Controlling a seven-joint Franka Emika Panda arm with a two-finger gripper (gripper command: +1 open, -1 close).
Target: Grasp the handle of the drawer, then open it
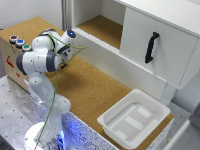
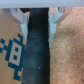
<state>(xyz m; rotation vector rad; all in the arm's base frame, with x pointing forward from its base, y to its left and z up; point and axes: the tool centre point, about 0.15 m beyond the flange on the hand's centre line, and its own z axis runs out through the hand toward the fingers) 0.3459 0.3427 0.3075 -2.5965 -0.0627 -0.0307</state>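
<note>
The drawer point(image 1: 172, 50) is a large white boxy unit at the exterior view's upper right. Its flat front panel carries the slim black handle point(image 1: 151, 47), mounted upright. My arm point(image 1: 45, 57) is folded at the exterior view's left, far from the handle, and the arm's own links mostly hide the hand there. In the wrist view my gripper point(image 2: 37, 22) is partly closed on a dark object. Its two pale fingers point(image 2: 21, 17) grip the dark object between a cardboard box and the cork surface. The handle and drawer do not show in the wrist view.
A shallow white plastic tray point(image 1: 134, 117) lies on the cork tabletop point(image 1: 95, 90) below the drawer. A cardboard box point(image 1: 10, 57) with coloured caps stands at the left; its blue printed figure point(image 2: 12, 52) shows in the wrist view. An open cork-floored recess point(image 1: 102, 27) lies beside the drawer.
</note>
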